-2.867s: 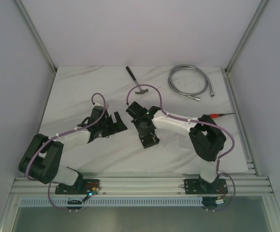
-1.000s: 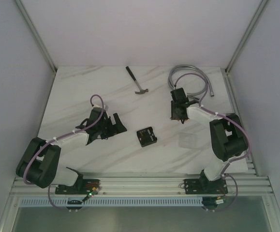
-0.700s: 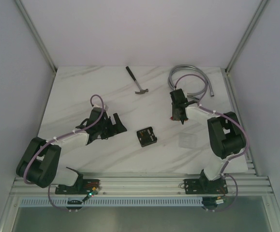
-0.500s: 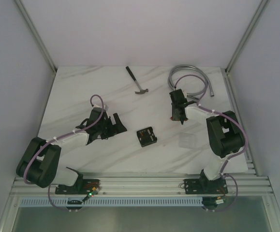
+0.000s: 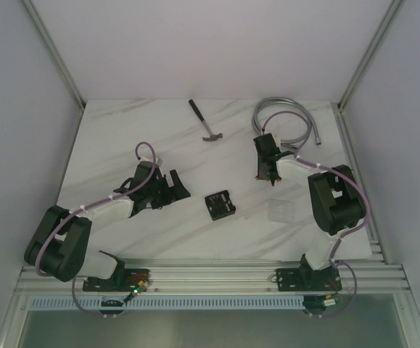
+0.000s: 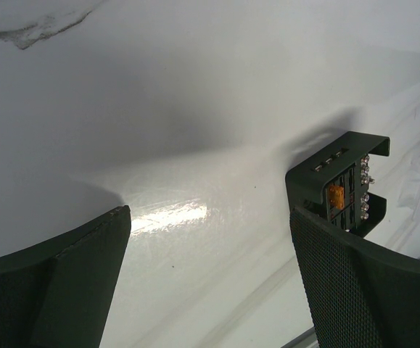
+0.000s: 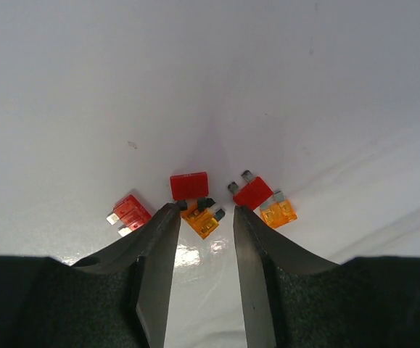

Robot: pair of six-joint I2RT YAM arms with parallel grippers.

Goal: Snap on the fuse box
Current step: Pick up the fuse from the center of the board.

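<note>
Our right gripper (image 7: pixel 204 212) stands narrow but not closed. There is a plain gap between its fingers (image 7: pixel 155 250), and an orange fuse (image 7: pixel 202 221) lies on the table (image 5: pixel 122 145) at the mouth of that gap. The fuse looks loose there, not pinched. More loose fuses (image 7: pixel 188 185) lie just past the tips and off to either side. Our left gripper (image 6: pixel 210 216) is spread wide, low over the table, holding nothing

The fuse box (image 5: pixel 220 204) sits on the table with its slotted face up, apart from both hands. From the left gripper it lies ahead and off to the right-finger side, near, with its corner showing just beyond that finger in the wrist view. From the right gripper it lies behind the hand, back toward the arm bases and across toward the left arm, and farther off. The box is close to square, so we see no long axis to line up on, and it sits a little turned

A faint clear cover (image 5: pixel 280 211) lies behind the right gripper, well apart from the box. We judge the left hand nearer the box and the right nearer the cover, which is not yet on
</note>
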